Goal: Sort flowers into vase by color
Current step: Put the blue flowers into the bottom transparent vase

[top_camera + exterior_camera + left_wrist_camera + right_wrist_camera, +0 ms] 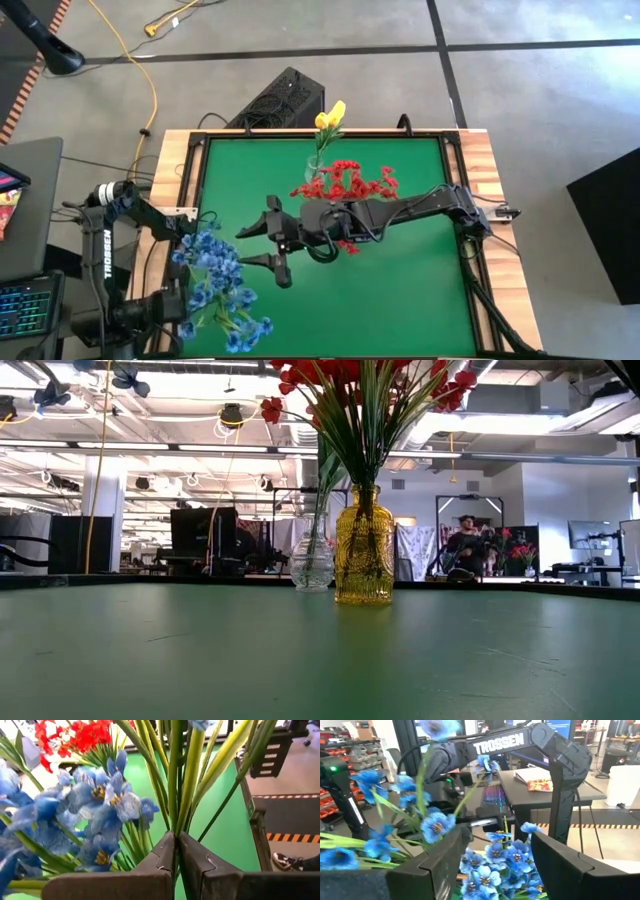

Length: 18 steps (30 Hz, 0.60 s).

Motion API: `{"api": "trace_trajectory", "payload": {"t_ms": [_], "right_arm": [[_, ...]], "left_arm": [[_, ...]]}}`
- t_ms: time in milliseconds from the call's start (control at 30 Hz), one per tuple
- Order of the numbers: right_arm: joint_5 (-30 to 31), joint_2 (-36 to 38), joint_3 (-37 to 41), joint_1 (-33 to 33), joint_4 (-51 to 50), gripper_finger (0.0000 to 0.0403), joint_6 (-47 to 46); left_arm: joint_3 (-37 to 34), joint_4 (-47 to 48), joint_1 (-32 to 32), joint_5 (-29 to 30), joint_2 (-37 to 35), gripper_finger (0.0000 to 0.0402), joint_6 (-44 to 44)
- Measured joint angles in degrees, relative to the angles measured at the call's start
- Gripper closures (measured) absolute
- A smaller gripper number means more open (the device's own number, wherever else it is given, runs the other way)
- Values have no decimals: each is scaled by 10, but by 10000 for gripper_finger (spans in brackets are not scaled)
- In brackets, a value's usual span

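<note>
We see red flowers [345, 182] already in the amber vase [363, 546], while our left end effector [176, 865] clamps blue flowers [215, 285] and our right end effector [272, 243] gapes empty.

Low view: red flowers [345, 380] cut off at top.

light: bright, my ceiling strips [150, 448] glare overhead | shadows: soft on mat [400, 290] | blur: blue blooms [107, 805] close to my left wrist camera, soft
</note>
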<state>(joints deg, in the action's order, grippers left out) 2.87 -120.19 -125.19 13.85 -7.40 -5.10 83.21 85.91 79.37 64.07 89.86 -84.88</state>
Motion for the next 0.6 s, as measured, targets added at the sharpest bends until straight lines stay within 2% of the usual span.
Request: {"api": "trace_trajectory", "payload": {"t_ms": [300, 433, 600], "right_arm": [[0, 0, 0, -1, 0, 137, 0], [0, 0, 0, 0, 0, 137, 3], [0, -1, 0, 1, -1, 137, 6]], "left_arm": [[-5, 1, -4, -11, 0, 401, -10], [-8, 5, -23, -45, 0, 401, -9], [-31, 4, -35, -58, 0, 401, -15]]}}
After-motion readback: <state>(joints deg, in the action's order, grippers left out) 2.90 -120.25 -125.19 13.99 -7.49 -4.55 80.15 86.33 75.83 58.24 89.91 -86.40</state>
